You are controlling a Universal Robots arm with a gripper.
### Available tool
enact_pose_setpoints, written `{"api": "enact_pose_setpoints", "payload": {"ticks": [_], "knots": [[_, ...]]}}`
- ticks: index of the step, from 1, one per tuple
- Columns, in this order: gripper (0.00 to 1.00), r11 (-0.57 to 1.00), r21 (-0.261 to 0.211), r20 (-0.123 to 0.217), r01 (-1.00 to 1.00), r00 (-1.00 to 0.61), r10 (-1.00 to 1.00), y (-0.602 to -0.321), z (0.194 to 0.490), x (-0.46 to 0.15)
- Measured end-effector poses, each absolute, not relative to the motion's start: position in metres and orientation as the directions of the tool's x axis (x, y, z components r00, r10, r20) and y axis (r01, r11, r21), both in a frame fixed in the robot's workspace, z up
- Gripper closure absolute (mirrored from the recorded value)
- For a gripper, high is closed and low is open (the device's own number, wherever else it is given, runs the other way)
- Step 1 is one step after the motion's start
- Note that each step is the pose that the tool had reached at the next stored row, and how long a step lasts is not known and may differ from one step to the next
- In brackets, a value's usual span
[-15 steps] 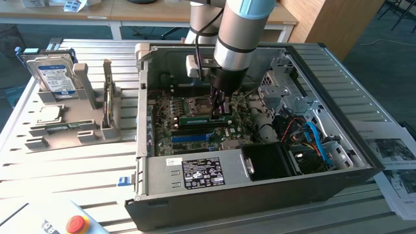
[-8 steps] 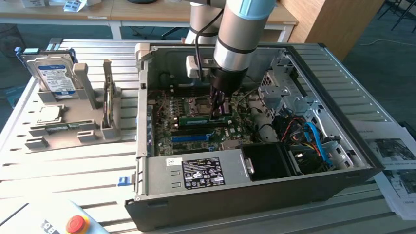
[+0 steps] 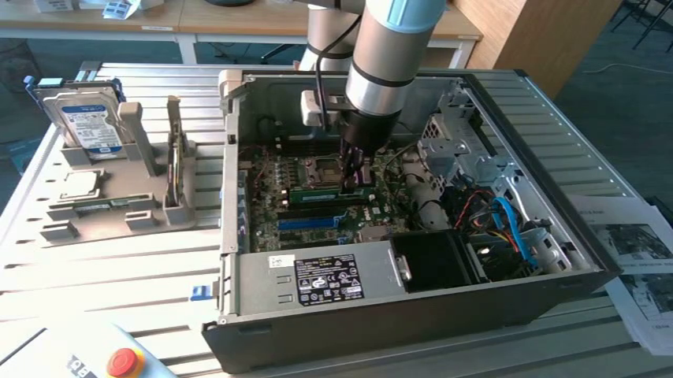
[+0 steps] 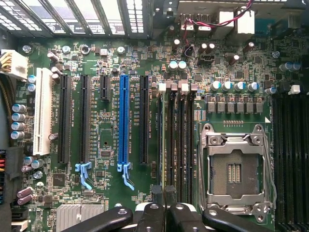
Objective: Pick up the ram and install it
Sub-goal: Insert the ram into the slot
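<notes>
Gripper point(image 4: 163, 194) clenched on ram point(image 3: 315, 191) | arm upright, wrist pointing down into case point(image 3: 421, 311), above motherboard point(image 4: 104, 140)

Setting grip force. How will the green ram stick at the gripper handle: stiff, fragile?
The ram is a thin, flat board, so probably light and stiff along its length, though it might flex if pushed sideways. The gripper pinches it off-centre, toward the exterior view's right, so it may tilt. As bare circuit board, it is likely fragile under hard squeezing.
</notes>
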State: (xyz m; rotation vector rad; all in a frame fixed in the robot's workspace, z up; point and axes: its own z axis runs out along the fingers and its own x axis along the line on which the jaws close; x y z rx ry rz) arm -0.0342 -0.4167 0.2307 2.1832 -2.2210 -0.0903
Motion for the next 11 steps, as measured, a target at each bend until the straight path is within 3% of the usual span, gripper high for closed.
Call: {"api": "enact_pose_setpoints", "payload": {"ticks": [11], "knots": [[0.88,0.016,0.06,-0.022,-0.998,-0.018,-1.0,-0.4166,0.233,-0.034]]}}
